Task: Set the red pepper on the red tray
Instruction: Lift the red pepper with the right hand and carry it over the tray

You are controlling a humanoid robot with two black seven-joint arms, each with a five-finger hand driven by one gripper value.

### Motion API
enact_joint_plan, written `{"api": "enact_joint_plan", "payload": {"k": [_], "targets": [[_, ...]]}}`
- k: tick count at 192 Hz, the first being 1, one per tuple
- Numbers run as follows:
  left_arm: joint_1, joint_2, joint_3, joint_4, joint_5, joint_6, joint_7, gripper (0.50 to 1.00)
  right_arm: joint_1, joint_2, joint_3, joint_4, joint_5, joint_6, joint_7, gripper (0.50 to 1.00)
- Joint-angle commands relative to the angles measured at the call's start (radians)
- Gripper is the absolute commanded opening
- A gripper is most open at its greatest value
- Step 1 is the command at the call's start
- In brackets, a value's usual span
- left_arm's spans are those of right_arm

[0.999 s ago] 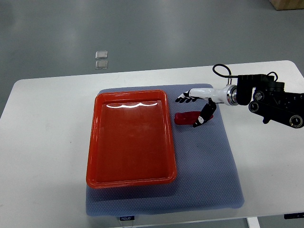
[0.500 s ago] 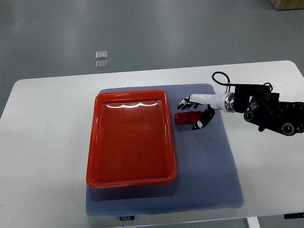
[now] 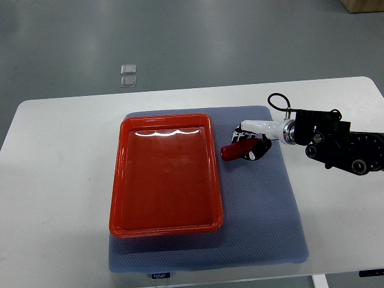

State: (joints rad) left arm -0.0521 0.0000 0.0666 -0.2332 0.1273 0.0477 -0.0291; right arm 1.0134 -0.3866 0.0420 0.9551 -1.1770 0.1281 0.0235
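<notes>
One of each: a single red pepper [image 3: 235, 151], a single red tray [image 3: 166, 174], a single blue-grey mat [image 3: 264, 210] and a single right robot hand [image 3: 249, 144] are counted; two small clear squares [image 3: 128, 74] are seen on the floor in the upper left of the frame.
Surface: a white surface [image 3: 54, 192] is covered at its centre by the mat.
Red tray: it is laid on the left part of the mat, left of centre in the frame.
Red pepper: it is found on the mat just right of the tray's upper right corner, outside the tray.
Right robot hand: it is brought in from the right edge, and its fingers are clenched around the right end of the pepper.
Change from the earlier frames: the fingers, spread above and below the pepper a second ago, have been closed onto it; the pepper's left end has been tilted slightly downward in the frame.
</notes>
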Motion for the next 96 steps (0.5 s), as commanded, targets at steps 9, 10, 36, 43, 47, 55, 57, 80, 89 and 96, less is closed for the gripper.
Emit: {"api": "enact_joint_plan", "payload": {"k": [9,10,36,43,47,55,57,80,89,96], "targets": [[0.0,0.0,0.001,0.0,0.0,0.0,0.0,1.0,0.01,-0.006,0.002,-0.002,-0.003,0.001,-0.002,0.5],[0.0,0.0,0.001,-0.001,0.0,0.0,0.0,1.0,0.011,-0.008,0.002,-0.002,-0.003,0.002,-0.002,0.5],[0.0,0.0,0.001,0.0,0.0,0.0,0.0,1.0,0.06,-0.029,0.01,0.008,0.014,0.011,-0.002,0.5],[0.0,0.0,-0.001,0.0,-0.002,0.0,0.0,1.0,0.08,-0.04,0.012,0.016,0.016,0.016,-0.002,0.5],[0.0,0.0,0.001,0.0,-0.002,0.0,0.0,1.0,0.083,-0.043,0.012,0.017,0.016,0.019,-0.001,0.5],[0.0,0.0,-0.001,0.0,0.0,0.0,0.0,1.0,0.1,-0.051,0.015,0.025,0.019,0.028,-0.001,0.5],[0.0,0.0,-0.001,0.0,-0.002,0.0,0.0,1.0,0.105,-0.052,0.015,0.027,0.02,0.031,-0.002,0.5],[0.0,0.0,-0.001,0.0,-0.002,0.0,0.0,1.0,0.169,-0.057,0.016,0.054,0.042,0.045,-0.002,0.5],[0.0,0.0,-0.001,0.0,-0.002,0.0,0.0,1.0,0.189,-0.06,0.016,0.065,0.06,0.053,-0.002,0.5],[0.0,0.0,-0.001,0.0,-0.002,0.0,0.0,1.0,0.215,-0.057,0.016,0.074,0.082,0.061,-0.002,0.5]]}}
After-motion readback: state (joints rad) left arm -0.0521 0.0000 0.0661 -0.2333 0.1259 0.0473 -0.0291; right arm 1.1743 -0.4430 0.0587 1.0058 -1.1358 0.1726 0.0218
